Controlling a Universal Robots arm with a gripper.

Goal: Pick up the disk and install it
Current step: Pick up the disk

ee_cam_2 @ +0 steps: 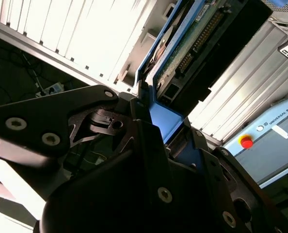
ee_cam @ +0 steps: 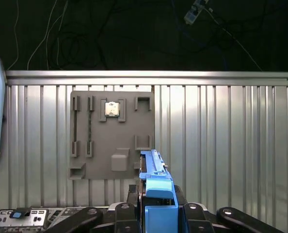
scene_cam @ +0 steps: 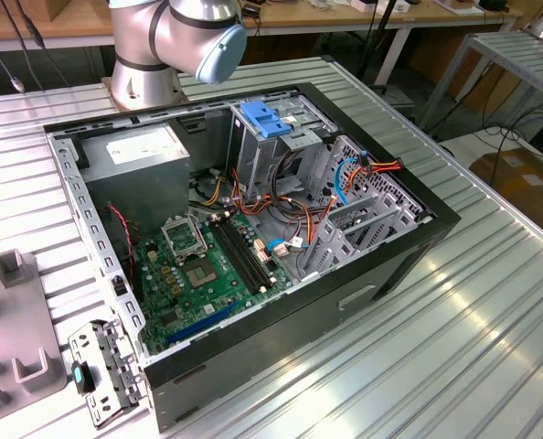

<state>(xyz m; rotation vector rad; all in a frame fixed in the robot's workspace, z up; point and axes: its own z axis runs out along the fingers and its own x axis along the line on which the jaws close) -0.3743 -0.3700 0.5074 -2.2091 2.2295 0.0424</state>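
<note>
First wrist view gives you the grasp: the claw (ee_cam: pixel 157 196) is clenched on the disk (ee_cam: pixel 155 170), pinching its blue carrier from both sides, with the disk on edge. This looks like the carry stage, so check the carrier sits square in that grasp; a tilt would likely jam at the drive cage (scene_cam: pixel 358 224), and the orange cables (scene_cam: pixel 322 215) crowd it. The claw points straight down, well above the grey parts holder (ee_cam: pixel 112 145) on the ribbed tabletop (ee_cam: pixel 231 145). In the exterior view the arm (scene_cam: pixel 175 37) rises beyond the open computer case (scene_cam: pixel 390 270).
</note>
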